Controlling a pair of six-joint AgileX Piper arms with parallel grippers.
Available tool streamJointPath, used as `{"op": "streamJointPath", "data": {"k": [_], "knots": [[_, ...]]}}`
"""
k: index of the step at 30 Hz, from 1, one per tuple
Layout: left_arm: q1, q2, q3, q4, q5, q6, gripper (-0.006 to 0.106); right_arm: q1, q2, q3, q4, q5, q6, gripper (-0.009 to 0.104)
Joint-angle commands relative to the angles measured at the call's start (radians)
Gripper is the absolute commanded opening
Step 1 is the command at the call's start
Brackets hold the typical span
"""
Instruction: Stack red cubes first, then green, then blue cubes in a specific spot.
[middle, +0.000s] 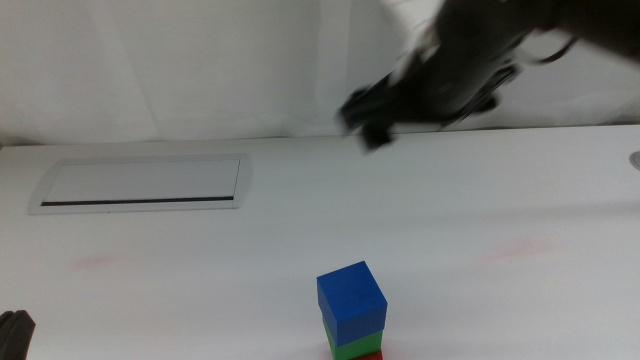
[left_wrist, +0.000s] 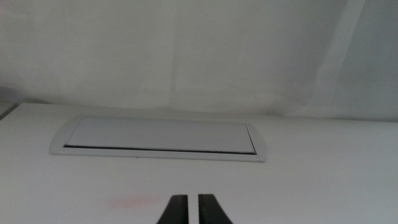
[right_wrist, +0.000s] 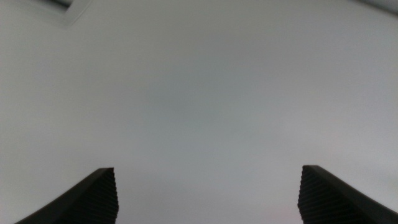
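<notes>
Blue cube (middle: 351, 297) nearest the camera, topping the stack; green cube (middle: 355, 346) directly under it, red cube (middle: 371, 355) a sliver at the picture's bottom edge beneath that. Order reads right, so I judge stacking done. My right gripper (right_wrist: 207, 193) is high above and behind the stack, blurred in the middle view; jaws wide apart, holding nothing, only bare worktop (middle: 480, 200) below. My left gripper (left_wrist: 193, 210) waits low, well to the left of the stack, jaws nearly together, empty, facing the recessed hatch (left_wrist: 158, 139). Next move, as I judge it: pull clear without brushing the stack.
</notes>
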Motion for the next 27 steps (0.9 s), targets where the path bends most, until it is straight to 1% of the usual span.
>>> {"op": "streamJointPath", "data": {"k": [1, 7, 9, 11, 13, 17, 18, 19, 23, 24, 25, 27], "knots": [[0.003, -0.002, 0.041, -0.008, -0.015, -0.004, -0.003, -0.104, -0.021, -0.009, 0.024, -0.056, -0.063, 0.079], [0.003, -0.002, 0.041, -0.008, -0.015, -0.004, -0.003, -0.364, -0.023, -0.004, 0.024, -0.193, -0.133, 0.079], [0.003, -0.002, 0.041, -0.008, -0.015, -0.004, -0.003, -0.444, -0.023, -0.004, 0.039, -0.223, -0.145, 0.079], [0.003, -0.002, 0.041, -0.008, -0.015, -0.004, -0.003, -0.521, -0.023, -0.004, 0.055, -0.241, -0.189, 0.079], [0.003, -0.002, 0.041, -0.008, -0.015, -0.004, -0.003, -0.586, -0.023, -0.004, 0.055, -0.25, -0.223, 0.079], [0.003, -0.002, 0.041, -0.008, -0.015, -0.004, -0.003, -0.69, -0.023, -0.004, 0.081, -0.236, -0.291, 0.079], [0.003, -0.002, 0.041, -0.008, -0.015, -0.004, -0.003, -0.709, -0.023, -0.003, 0.094, -0.233, -0.302, 0.078], [0.003, -0.002, 0.041, -0.008, -0.015, -0.004, -0.003, -0.732, -0.023, -0.003, 0.121, -0.229, -0.33, 0.078], [0.003, -0.002, 0.041, -0.008, -0.015, -0.004, -0.003, -0.811, -0.04, 0.04, 0.281, -0.264, -0.422, 0.071], [0.003, -0.002, 0.041, -0.008, -0.015, -0.004, -0.003, -0.82, -0.046, 0.059, 0.306, -0.28, -0.457, 0.07], [0.003, -0.002, 0.041, -0.008, -0.015, -0.004, -0.003, -0.829, -0.057, 0.087, 0.326, -0.301, -0.479, 0.067], [0.003, -0.002, 0.041, -0.008, -0.015, -0.004, -0.003, -0.836, -0.088, 0.163, 0.328, -0.353, -0.477, 0.063]]}}
